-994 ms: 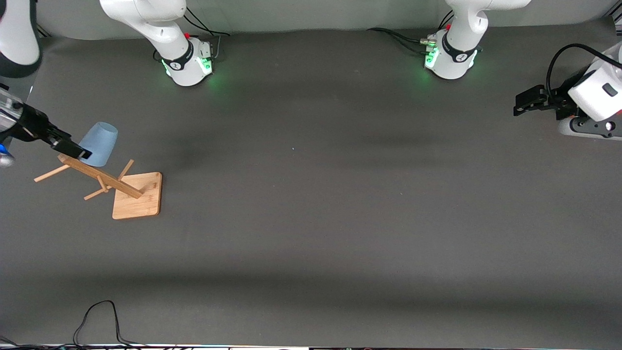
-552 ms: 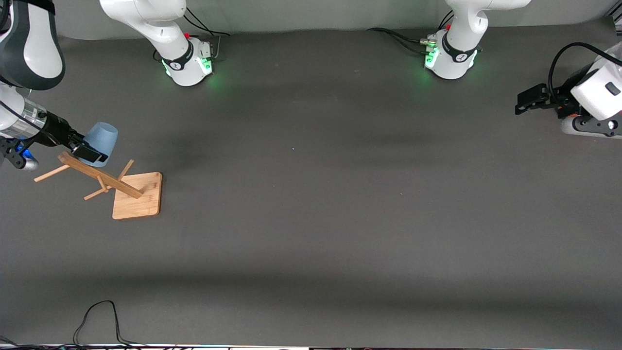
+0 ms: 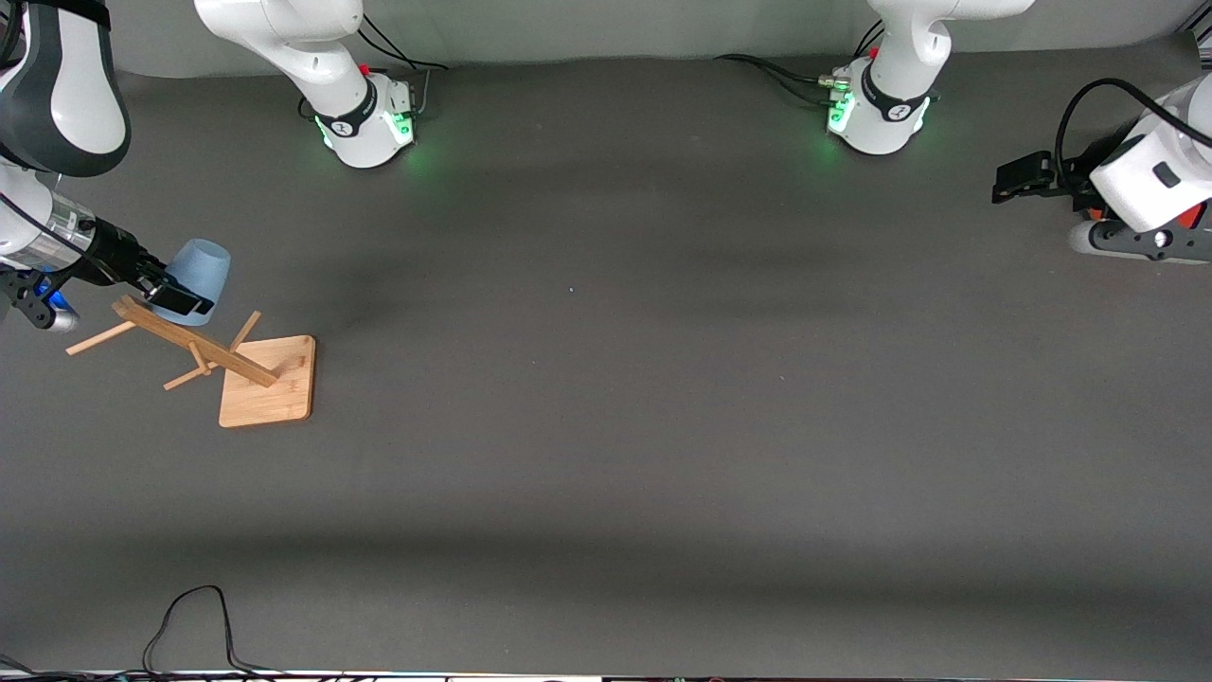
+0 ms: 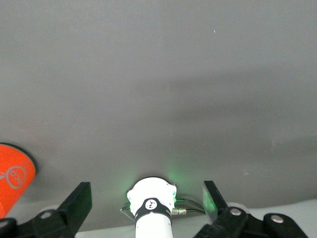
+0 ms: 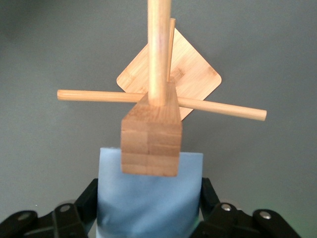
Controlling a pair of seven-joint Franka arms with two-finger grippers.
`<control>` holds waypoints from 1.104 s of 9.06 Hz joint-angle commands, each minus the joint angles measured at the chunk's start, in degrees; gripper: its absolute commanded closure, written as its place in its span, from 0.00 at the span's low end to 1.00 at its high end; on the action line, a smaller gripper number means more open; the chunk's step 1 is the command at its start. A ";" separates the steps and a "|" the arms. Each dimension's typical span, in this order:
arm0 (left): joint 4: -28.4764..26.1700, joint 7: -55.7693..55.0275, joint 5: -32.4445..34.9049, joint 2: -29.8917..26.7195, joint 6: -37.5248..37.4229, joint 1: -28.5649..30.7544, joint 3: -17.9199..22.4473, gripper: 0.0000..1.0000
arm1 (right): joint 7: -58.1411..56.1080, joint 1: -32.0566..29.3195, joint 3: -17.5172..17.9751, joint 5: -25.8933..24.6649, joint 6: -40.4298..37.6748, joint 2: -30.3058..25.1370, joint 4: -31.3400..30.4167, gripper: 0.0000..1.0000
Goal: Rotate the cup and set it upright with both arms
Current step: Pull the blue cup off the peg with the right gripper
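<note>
The pale-blue cup point(image 3: 201, 270) is tilted beside the top of a wooden peg rack point(image 3: 267, 381) at the right arm's end of the table, its closed narrow end pointing toward the robots' bases. My right gripper point(image 3: 175, 287) is shut on the cup, one finger on each side. In the right wrist view the cup point(image 5: 148, 193) fills the gap of the right gripper point(image 5: 148, 210), and the rack's post end point(image 5: 151, 141) covers part of it. My left gripper point(image 3: 1018, 180) waits open and empty at the left arm's end; it shows in its own view point(image 4: 146, 203).
The rack has a square bamboo base and thin pegs point(image 5: 99, 95) sticking out sideways. An orange object point(image 4: 12, 178) shows at the edge of the left wrist view. A black cable point(image 3: 189, 616) lies near the table's front edge.
My right gripper has moved in from beside the cup and closed round it. My left gripper has shifted slightly toward the robots' bases. The cup and rack have not moved.
</note>
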 commanded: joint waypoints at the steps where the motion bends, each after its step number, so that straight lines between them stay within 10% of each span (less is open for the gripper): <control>1: -2.37 0.60 -0.77 -0.68 0.28 0.05 0.13 0.00 | 4.78 0.79 0.59 0.80 -4.85 -2.71 2.51 0.45; 7: -4.41 0.60 -2.26 -2.09 1.51 -0.30 0.04 0.00 | 35.32 22.10 0.68 0.54 -16.84 -10.45 7.19 0.46; 10: -4.41 0.52 -2.26 -2.18 2.83 -0.39 -0.22 0.00 | 54.94 36.09 0.77 -0.08 -14.47 -4.85 12.70 0.46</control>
